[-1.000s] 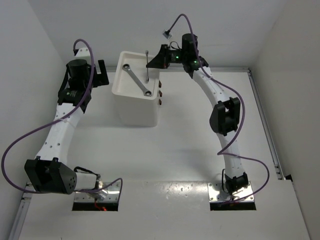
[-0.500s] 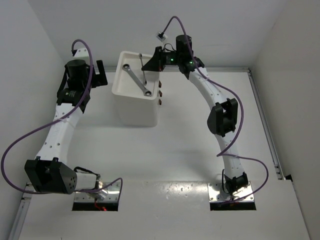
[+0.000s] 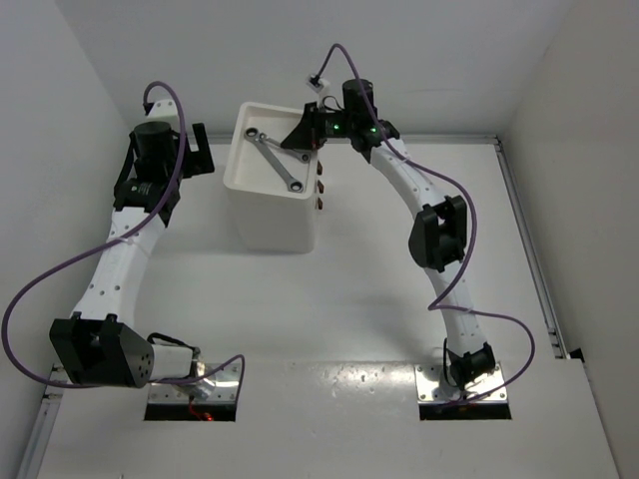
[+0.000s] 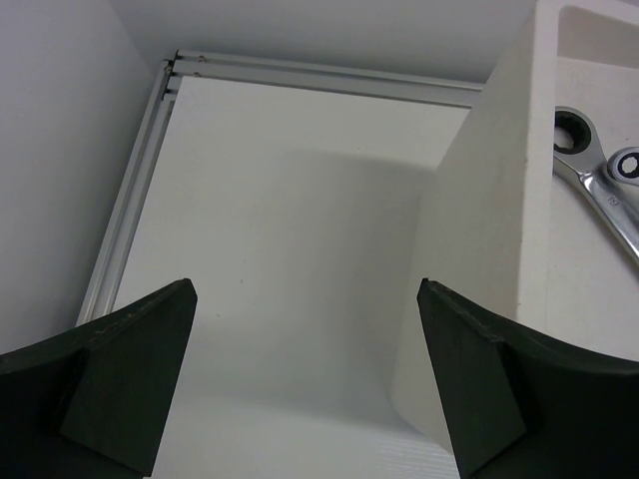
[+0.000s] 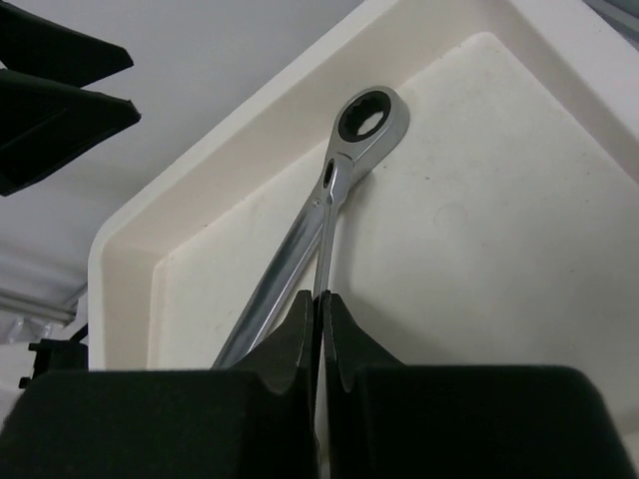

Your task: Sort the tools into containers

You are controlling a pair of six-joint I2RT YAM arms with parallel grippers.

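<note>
The right jaws are pinched shut on a slim silver wrench [image 5: 324, 239], held edge-on over the top tray [image 5: 120, 269] of the white drawer unit [image 3: 270, 215], upper centre of the overhead view. A second wrench [image 5: 290, 259] lies in that tray just beside it. The left jaws gape wide above the worktop [image 4: 290, 200], left of the unit.

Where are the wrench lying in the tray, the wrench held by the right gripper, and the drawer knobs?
lying wrench [image 5: 283, 267]: right wrist view, on the middle of its shaft.
held wrench [image 5: 324, 239]: right wrist view, on its thin edge-on shaft.
drawer knobs [image 3: 321, 186]: top view, on the middle knob.
</note>
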